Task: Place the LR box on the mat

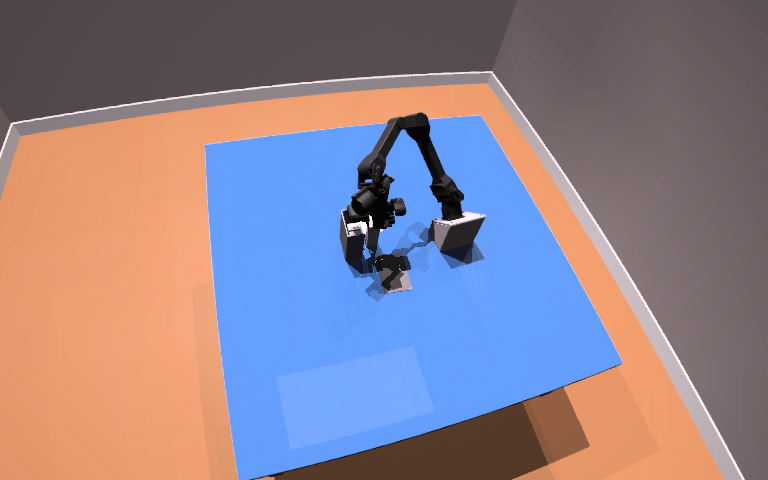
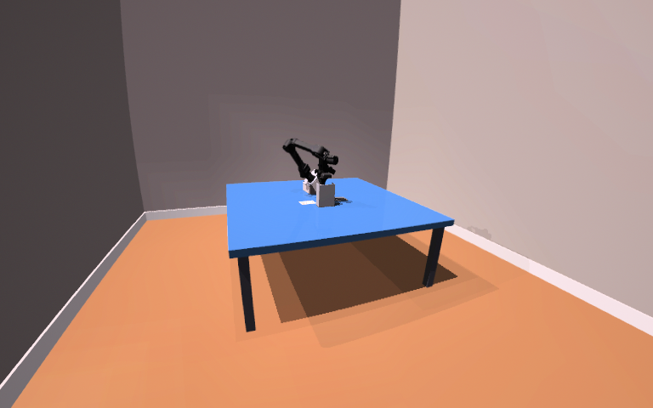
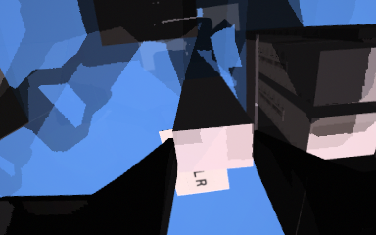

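- tabletop (image 1: 317,316) (image 2: 332,218): smooth, glossy look, pale sheen nr front edge
- arm (image 1: 433,155) (image 2: 295,155): matt blk, plastic or metal, can't tell
- held box (image 3: 213,148): smooth, matt, like card
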`<state>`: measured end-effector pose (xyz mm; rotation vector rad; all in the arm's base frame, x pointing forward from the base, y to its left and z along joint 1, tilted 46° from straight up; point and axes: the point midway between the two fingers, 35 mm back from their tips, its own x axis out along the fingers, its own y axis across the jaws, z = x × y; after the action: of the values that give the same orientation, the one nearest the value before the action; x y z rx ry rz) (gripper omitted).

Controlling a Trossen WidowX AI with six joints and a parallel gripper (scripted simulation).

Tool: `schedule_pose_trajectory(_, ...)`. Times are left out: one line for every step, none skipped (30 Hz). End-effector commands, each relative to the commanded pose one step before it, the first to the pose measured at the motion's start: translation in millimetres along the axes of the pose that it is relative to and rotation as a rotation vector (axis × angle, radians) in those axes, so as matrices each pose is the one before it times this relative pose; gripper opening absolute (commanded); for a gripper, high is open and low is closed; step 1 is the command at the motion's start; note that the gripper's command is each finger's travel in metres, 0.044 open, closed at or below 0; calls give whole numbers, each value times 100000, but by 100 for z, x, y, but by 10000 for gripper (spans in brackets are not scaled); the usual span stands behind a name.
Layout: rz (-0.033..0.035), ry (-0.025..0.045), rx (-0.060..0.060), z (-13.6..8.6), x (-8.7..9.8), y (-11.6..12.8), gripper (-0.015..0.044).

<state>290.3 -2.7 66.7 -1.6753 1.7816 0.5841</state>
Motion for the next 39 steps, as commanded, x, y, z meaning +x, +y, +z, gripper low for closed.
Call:
schedule_pose_trajectory(-685,-506,409,139,-859,-159,158)
schedule_pose_trajectory(-3,42,-67,1,-135,4,158)
schedule_pose_trajectory(-2,26,-40,0,-81,3,158)
schedule_pose_trajectory(-1,9,-13,0,-27,1,158)
schedule_pose_trajectory(0,0,0,0,0,0,158)
schedule_pose_trajectory(0,0,0,0,0,0,158)
schedule_pose_trajectory(247,508,-582,-56,344,116,158)
schedule_pose_trajectory(-7,-43,44,107,-13,53,158)
schedule_pose_trajectory(-11,-69,74,178,-21,90,158)
schedule_pose_trajectory(-13,-81,90,213,-24,110,158)
schedule_pose_trajectory(-11,-77,91,212,-24,112,158)
schedule_pose_trajectory(-10,-74,91,210,-23,114,158)
schedule_pose_trajectory(-9,-71,92,209,-23,116,158)
schedule_pose_trajectory(-8,-68,92,207,-22,117,158)
schedule_pose_trajectory(-7,-64,93,205,-21,119,158)
schedule_pose_trajectory(-7,-61,93,204,-21,121,158)
schedule_pose_trajectory(-6,-58,94,202,-20,123,158)
schedule_pose_trajectory(-5,-54,95,200,-20,124,158)
schedule_pose_trajectory(-4,-51,95,199,-19,126,158)
schedule_pose_trajectory(-3,-48,96,197,-18,128,158)
schedule_pose_trajectory(-3,-44,97,195,-18,129,158)
schedule_pose_trajectory(-2,-41,98,193,-17,131,158)
schedule_pose_trajectory(-2,-38,98,192,-16,132,158)
schedule_pose_trajectory(-1,-34,99,190,-16,134,158)
schedule_pose_trajectory(-1,-31,100,188,-15,135,158)
schedule_pose_trajectory(0,-28,101,186,-15,137,158)
schedule_pose_trajectory(0,-24,101,184,-14,138,158)
schedule_pose_trajectory(0,-21,102,183,-13,140,158)
schedule_pose_trajectory(1,-18,103,181,-13,141,158)
schedule_pose_trajectory(1,-14,104,179,-12,143,158)
schedule_pose_trajectory(1,-11,105,177,-12,144,158)
schedule_pose_trajectory(1,-8,105,175,-11,145,158)
schedule_pose_trajectory(1,-4,106,173,-10,147,158)
schedule_pose_trajectory(1,-1,107,171,-10,148,158)
schedule_pose_trajectory(1,3,108,169,-9,149,158)
schedule_pose_trajectory(1,6,109,167,-8,151,158)
schedule_pose_trajectory(1,9,110,165,-8,152,158)
schedule_pose_trajectory(1,13,111,163,-7,153,158)
schedule_pose_trajectory(1,16,112,161,-7,154,158)
